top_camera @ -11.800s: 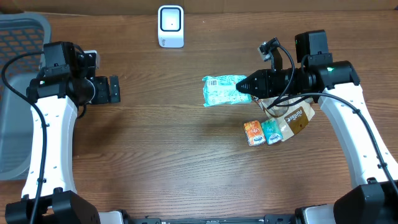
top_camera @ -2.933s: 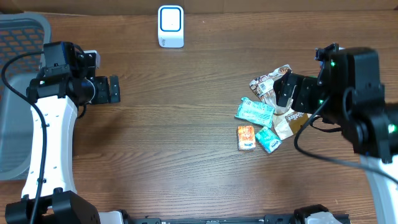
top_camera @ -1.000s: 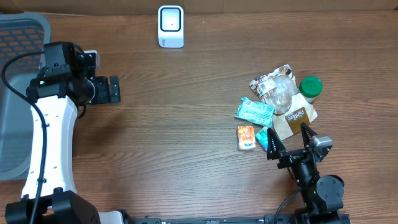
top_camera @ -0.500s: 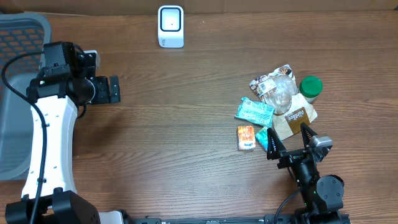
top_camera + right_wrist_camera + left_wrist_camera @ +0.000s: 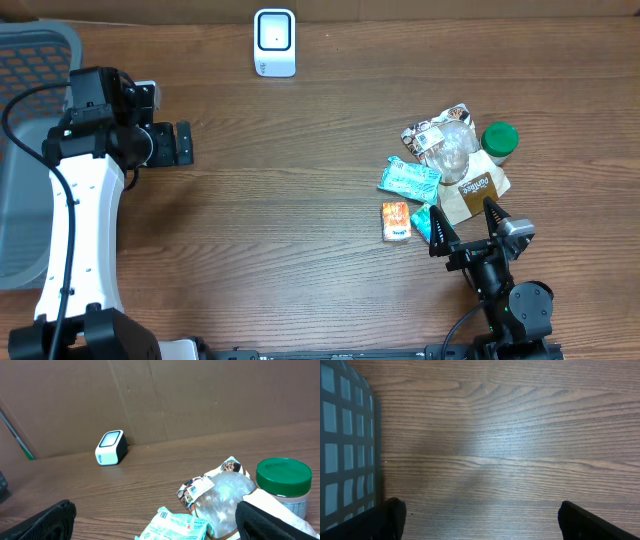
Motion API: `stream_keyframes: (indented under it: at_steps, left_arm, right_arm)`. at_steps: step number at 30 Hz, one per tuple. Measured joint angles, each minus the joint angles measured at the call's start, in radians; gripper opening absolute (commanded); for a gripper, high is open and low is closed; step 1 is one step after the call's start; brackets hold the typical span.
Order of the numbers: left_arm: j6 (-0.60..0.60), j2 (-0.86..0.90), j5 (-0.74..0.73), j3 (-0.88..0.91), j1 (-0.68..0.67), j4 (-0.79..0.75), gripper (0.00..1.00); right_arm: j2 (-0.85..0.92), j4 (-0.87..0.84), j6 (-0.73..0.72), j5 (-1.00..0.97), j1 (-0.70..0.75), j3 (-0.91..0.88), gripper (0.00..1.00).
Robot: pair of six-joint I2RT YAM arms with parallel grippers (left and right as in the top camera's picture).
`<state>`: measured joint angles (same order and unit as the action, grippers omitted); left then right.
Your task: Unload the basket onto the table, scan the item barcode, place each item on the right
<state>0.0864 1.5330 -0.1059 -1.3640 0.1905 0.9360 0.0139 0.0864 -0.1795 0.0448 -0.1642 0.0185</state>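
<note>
the grey basket (image 5: 30, 60) sits to the left of the left pincer (image 5: 184, 144), which hangs spread and empty over bare wood, well apart from the goods. the white scanner (image 5: 274, 42) stands far ahead of the right pincer (image 5: 461, 215) and off to its left. that pincer is spread wide too and holds nothing, with the heap of goods just beyond its fingertips.

ahead and to its right is the green-lidded jar (image 5: 283, 480). it is probably the heaviest piece, rigid and smooth, best taken across the body under the lid. straight ahead lie a brown pouch (image 5: 478, 190) and a clear crinkled bag (image 5: 220, 492), both soft and likely slippery.

ahead-left lies the teal packet (image 5: 172, 525), flat, with what looks like a barcode on its upper face. it seems light and floppy, so i would pinch one sealed end. the small orange packet (image 5: 396, 220) lies just left of the left finger.
</note>
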Motion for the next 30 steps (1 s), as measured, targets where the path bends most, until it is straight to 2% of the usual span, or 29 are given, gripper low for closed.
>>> stream_keyframes:
  at_steps: [7,18,30]
  left_arm:
    - [0.000,-0.161,0.000,0.000,-0.026,0.000,1.00]
    - [0.000,-0.417,-0.003,0.000,-0.175,0.000,0.99]
    - [0.000,-0.574,0.005,0.055,-0.178,0.008,0.99]
  right_arm:
    - [0.000,-0.001,0.000,0.000,0.000,0.000,1.00]
    - [0.000,0.000,0.000,0.000,0.000,0.000,1.00]
    - [0.000,0.000,0.000,0.000,0.000,0.000,1.00]
